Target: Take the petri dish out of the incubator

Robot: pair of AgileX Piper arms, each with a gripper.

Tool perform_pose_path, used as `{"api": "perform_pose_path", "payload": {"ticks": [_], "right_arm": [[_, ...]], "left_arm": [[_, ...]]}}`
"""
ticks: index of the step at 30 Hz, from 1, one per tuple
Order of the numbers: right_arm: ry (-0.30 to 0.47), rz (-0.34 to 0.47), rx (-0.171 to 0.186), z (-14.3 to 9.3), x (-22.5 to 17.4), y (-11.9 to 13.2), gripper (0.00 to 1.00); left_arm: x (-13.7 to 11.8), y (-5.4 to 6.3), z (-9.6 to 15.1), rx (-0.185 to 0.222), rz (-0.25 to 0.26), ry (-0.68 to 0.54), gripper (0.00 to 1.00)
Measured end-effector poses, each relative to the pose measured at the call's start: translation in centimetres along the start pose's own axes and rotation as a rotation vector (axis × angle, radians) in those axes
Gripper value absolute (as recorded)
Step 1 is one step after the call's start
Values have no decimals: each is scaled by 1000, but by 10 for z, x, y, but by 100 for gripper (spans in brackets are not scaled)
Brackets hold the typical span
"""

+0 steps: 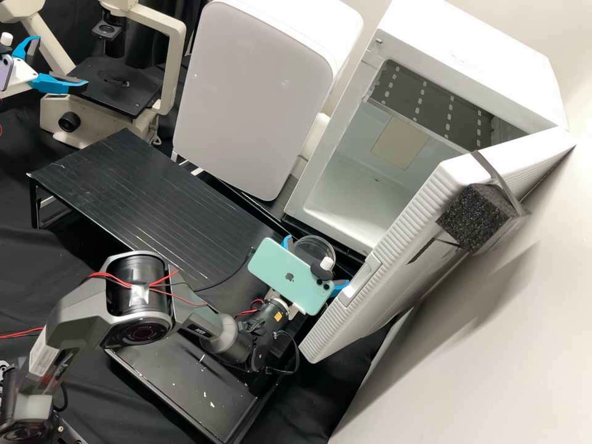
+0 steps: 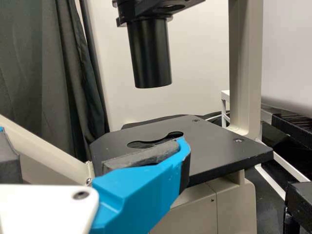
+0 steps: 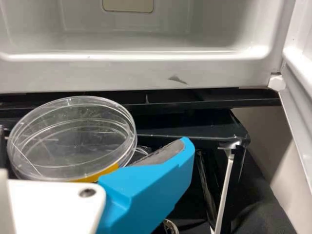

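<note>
The taking-out step seems to be almost done. The petri dish (image 3: pixel 73 139) is found outside the incubator (image 1: pixel 468 55), just in front of its open mouth and near the wide-open door (image 1: pixel 394 246). It looks to be pinched by its sides in the right gripper (image 1: pixel 314 264), whose two blue fingers are held apart by the round dish. How tight the pinch is cannot be told.

For the next move, the dish should be drawn back from the incubator, slowly and flat, so that the lid is not made to slide. The door should be given lots of room, since its edge is close to one finger and could be bumped. Where the dish is to be put cannot be told.

The right arm (image 1: pixel 139 277) is stretched over the low part of the bench. Its big joint is held up high, its wrist is bent low, and its gripper is pointed at the incubator. A green phone (image 1: pixel 283 271) is carried on top of the wrist.

The left gripper (image 1: pixel 61 61) is held by the microscope (image 1: pixel 176 55), well apart from the dish. Its fingers are spread, and nothing is seen to be held in them.
</note>
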Motion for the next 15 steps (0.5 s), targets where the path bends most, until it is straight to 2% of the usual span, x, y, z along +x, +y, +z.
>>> {"api": "perform_pose_path", "payload": {"ticks": [15], "right_arm": [[8, 1, -3, -1, 4, 1, 0]], "left_arm": [[0, 0, 0, 0, 0, 0, 100]]}}
